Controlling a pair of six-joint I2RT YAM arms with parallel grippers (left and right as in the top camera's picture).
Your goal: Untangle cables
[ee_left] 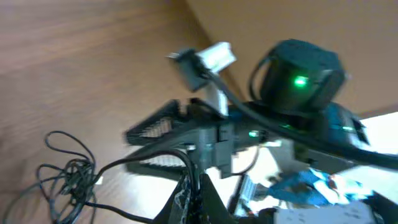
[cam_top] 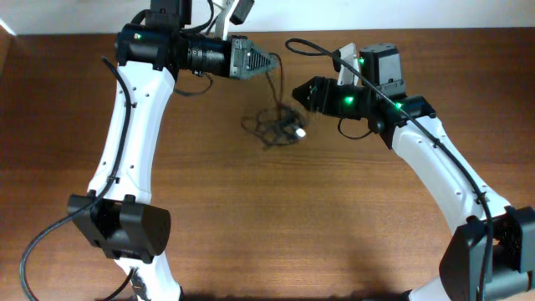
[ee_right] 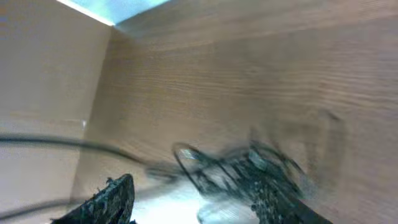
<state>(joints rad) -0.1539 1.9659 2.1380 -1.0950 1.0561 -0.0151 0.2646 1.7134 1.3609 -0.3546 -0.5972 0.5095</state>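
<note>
The cables [cam_top: 276,124] hang as a small tangled black clump over the table's far middle, with a white plug [cam_top: 299,131] at its right edge. My left gripper [cam_top: 275,63] hovers above the clump, shut on one strand that hangs down into it. In the left wrist view the jaws [ee_left: 195,186] pinch that black cord, and the clump [ee_left: 65,180] hangs below left. My right gripper [cam_top: 298,95] is just right of the clump, open. In the blurred right wrist view its fingers [ee_right: 109,202] stand wide apart, with the clump [ee_right: 242,171] ahead of them.
The wooden table [cam_top: 276,217] ends at a pale wall along the far edge [cam_top: 468,17], close behind both grippers. The right arm's wrist with a green light [ee_left: 300,81] fills the left wrist view. Thick arm cables [cam_top: 50,238] run by the left base.
</note>
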